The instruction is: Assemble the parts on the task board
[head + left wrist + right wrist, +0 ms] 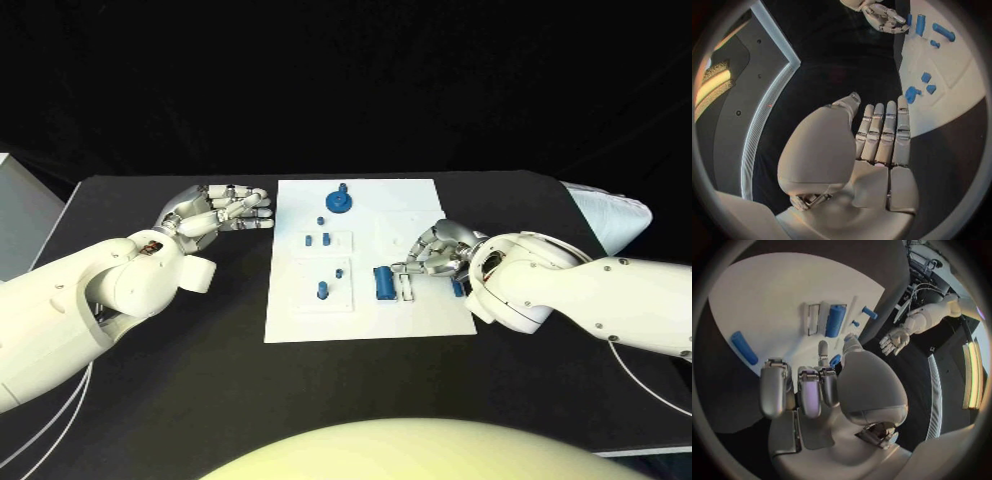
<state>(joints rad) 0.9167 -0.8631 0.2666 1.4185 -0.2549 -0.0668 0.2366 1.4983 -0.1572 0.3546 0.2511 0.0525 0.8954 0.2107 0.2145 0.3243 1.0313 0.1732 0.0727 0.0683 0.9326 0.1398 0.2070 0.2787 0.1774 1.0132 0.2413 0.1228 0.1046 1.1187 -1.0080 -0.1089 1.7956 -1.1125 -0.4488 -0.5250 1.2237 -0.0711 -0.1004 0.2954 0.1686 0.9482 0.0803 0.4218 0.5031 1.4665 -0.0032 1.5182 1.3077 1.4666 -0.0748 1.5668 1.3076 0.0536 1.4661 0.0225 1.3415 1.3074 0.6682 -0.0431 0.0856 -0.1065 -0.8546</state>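
I see a black table under a dark backdrop, with the white task board lying in the middle between my 2 hands. My left hand hovers off the board's edge over bare table, palm turned in toward the board, fingers side by side and holding nothing. My right hand is raised over the board's opposite side, fingers curled downward; I cannot tell whether it grips anything. A blue cylinder lies just beside its fingertips, a blue bar behind its fingers, small pegs stand between both hands, and a round blue part sits farther out.
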